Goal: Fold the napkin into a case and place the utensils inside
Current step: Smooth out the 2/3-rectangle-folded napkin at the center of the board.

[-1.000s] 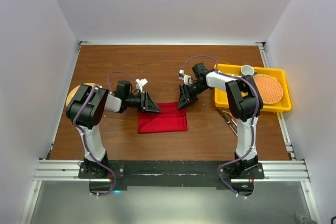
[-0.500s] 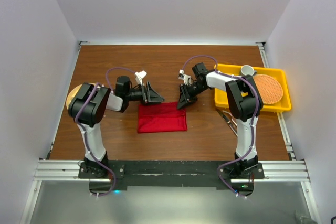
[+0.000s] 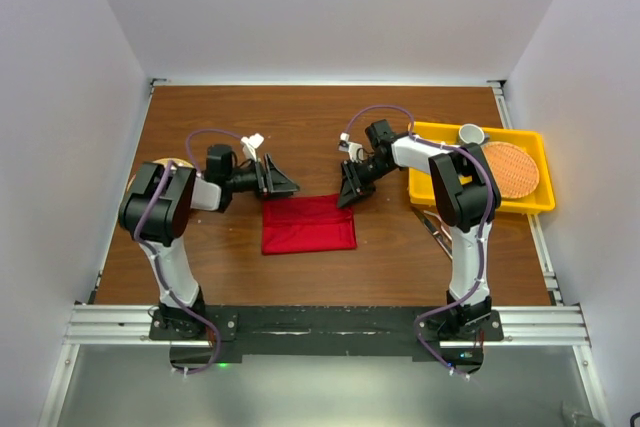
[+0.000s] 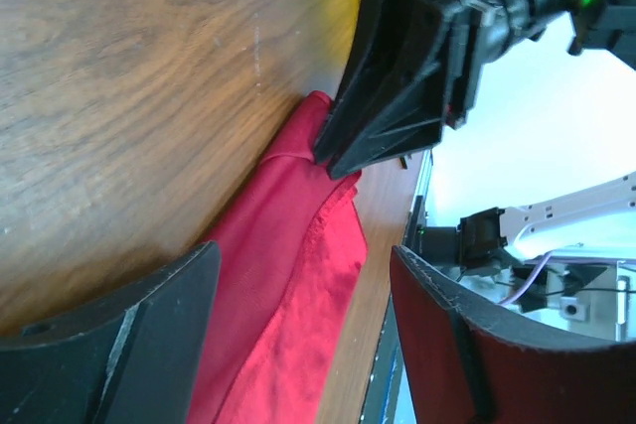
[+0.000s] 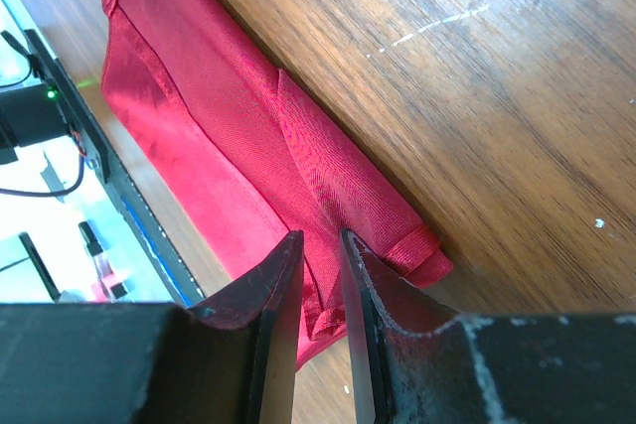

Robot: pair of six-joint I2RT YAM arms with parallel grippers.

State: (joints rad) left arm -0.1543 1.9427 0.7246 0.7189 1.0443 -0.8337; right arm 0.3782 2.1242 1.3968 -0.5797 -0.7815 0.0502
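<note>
1. Table (image 3: 200, 117): brown wood-grain top that carried everything I logged below.
2. Napkin (image 3: 308, 227): deep-red cloth, folded to a flat rectangle. It lay near the table's middle, between the two arms, with a loose flap along its upper layer and a small rolled corner at the far right.
3. Yellow tray (image 3: 500, 208): at the far right of the table, well apart from the napkin.
4. Woven mat (image 3: 512, 169): round and orange, lying inside the tray.
5. Left gripper (image 3: 288, 185): fingers spread wide and holding nothing. It sat low over the bare wood just beyond the napkin's far left corner.
6. Right gripper (image 3: 347, 195): fingers drawn almost together with a slim gap, tips down on the napkin's far right corner. I could not tell whether any cloth was pinched.
7. Cup (image 3: 472, 134): small and pale, in the tray's far corner beside the mat.
8. Utensils (image 3: 436, 225): slim silver pieces on the table just beside the tray's near edge, outside the napkin and partly hidden by the right arm.
</note>
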